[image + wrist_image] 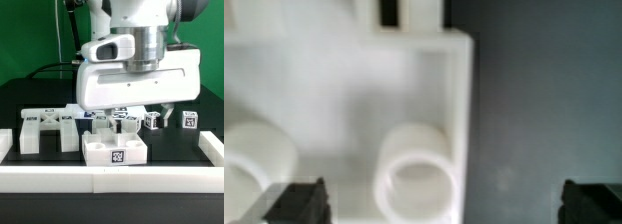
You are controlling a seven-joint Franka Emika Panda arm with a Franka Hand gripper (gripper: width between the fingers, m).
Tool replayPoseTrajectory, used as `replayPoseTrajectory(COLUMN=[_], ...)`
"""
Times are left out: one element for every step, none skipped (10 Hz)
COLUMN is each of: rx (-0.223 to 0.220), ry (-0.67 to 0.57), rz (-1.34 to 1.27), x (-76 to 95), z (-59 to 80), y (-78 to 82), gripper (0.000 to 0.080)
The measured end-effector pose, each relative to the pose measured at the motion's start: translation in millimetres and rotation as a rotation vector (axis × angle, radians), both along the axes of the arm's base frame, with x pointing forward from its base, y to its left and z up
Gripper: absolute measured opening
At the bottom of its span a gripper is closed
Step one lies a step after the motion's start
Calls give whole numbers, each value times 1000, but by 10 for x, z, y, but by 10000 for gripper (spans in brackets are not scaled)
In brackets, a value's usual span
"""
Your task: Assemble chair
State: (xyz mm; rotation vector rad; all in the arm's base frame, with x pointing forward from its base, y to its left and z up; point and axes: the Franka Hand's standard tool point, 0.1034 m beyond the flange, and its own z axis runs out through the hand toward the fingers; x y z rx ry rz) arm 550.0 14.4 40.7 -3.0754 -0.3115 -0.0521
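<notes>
My gripper (116,116) hangs low over the chair parts in the middle of the table. In the wrist view the gripper (445,202) is open, with its dark fingertips (295,200) far apart. A white chair part with two round holes (349,110) lies below it. One fingertip is over this part, the other over the dark table, and nothing is held. A blocky white part with a tag (113,151) sits in front. A notched frame (42,130) lies at the exterior view's left. Two small tagged blocks (152,120) (187,119) stand at the right.
Long low white border rails run along the front (110,180), the left (5,142) and the right (211,150) of the black table. The arm's large white hand (135,80) hides the parts behind it.
</notes>
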Motion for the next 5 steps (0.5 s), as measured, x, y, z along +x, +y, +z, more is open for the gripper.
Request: replayPoseTrajectory(rx=[-1,-1,-2,-2,-2], ry=[2,4,6,9,14], rz=[1,2,2,2,4], x=[-17,-45,-70,-85,-108], z=[-47,-99,-148,-192,-244], y=[-3,-3,-1,-1,-5], gripper=[649,649,649,649,649])
